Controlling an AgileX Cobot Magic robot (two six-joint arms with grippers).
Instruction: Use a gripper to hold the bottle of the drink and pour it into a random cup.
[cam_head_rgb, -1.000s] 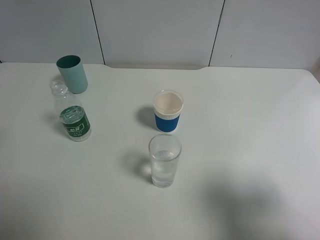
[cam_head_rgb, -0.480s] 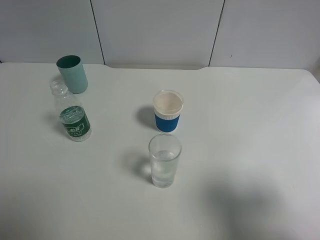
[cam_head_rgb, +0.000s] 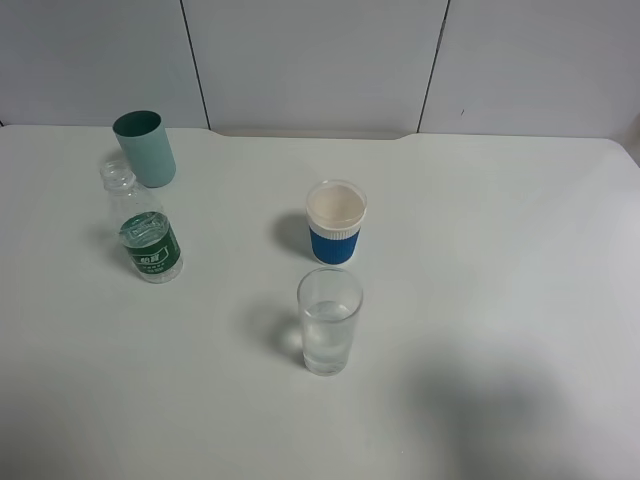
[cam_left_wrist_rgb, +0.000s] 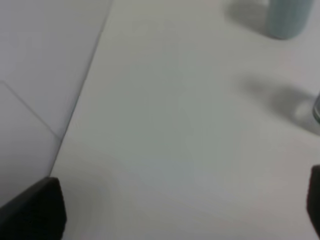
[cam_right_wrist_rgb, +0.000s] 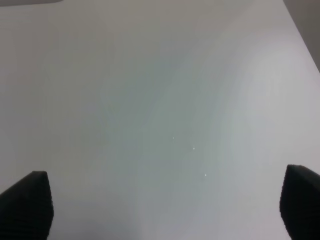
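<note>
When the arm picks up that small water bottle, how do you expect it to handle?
The bottle looks like thin clear plastic, so it may dent under a firm squeeze. It seems only partly filled, so it is probably light. With no cap and a tall, narrow shape, it could tip or spill if nudged.

We look down on the tabletop (cam_head_rgb: 500, 230) from high at its six o'clock edge. Our left wrist camera hangs close over bare tabletop, sharing the teal tumbler (cam_head_rgb: 145, 148) (cam_left_wrist_rgb: 285, 17) with the high view. Our right wrist camera faces only bare tabletop.
</note>
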